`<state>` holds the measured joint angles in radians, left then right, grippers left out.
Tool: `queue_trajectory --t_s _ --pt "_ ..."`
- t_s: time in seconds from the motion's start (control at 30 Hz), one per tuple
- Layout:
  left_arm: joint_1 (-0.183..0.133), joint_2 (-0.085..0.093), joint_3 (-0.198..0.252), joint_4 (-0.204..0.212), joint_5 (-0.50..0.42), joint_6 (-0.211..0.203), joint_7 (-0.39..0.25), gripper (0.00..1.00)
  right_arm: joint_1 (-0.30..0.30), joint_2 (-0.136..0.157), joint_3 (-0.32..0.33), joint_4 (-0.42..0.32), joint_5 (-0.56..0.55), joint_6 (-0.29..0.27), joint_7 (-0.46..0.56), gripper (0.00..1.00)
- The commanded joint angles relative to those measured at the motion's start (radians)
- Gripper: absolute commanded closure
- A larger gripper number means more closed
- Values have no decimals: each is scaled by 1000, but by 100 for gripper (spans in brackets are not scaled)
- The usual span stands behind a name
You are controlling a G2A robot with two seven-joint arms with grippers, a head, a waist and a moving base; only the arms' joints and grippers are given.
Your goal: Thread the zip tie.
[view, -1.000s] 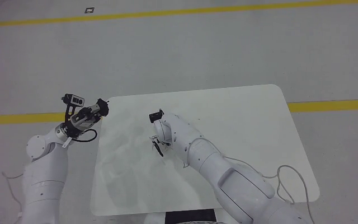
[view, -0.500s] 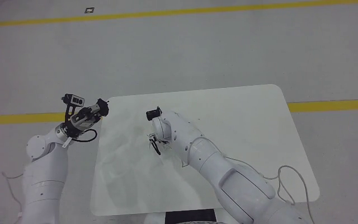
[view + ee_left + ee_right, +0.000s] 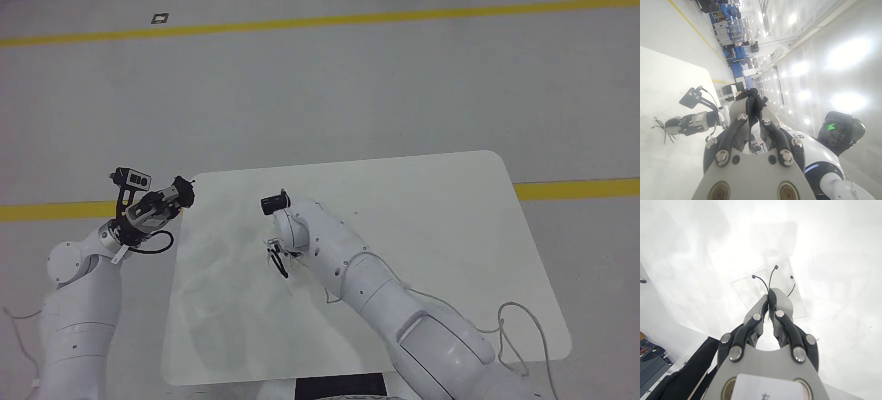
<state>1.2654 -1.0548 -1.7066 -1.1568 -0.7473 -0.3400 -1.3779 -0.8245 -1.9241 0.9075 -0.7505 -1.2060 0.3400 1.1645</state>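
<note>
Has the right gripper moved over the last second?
Yes, slightly. In the top view the right gripper, shut on a zip tie, has risen a little.

No legible text or signs

Top camera looks down; wrist cameras sit behind jaws; all share table [image 3: 440,230]

White table [image 3: 450,220] carries 1 clear plate [image 3: 780,283].
</note>
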Motion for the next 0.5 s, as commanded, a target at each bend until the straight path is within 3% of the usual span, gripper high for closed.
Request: queue_trajectory --t_s 0.0,0.47 --pt "0 0 0 0 0 0 0 100 -7 2 3 -10 -6 0 6 100" --pt "0 0 0 0 0 0 0 100 -35 11 10 -47 -19 0 21 100"
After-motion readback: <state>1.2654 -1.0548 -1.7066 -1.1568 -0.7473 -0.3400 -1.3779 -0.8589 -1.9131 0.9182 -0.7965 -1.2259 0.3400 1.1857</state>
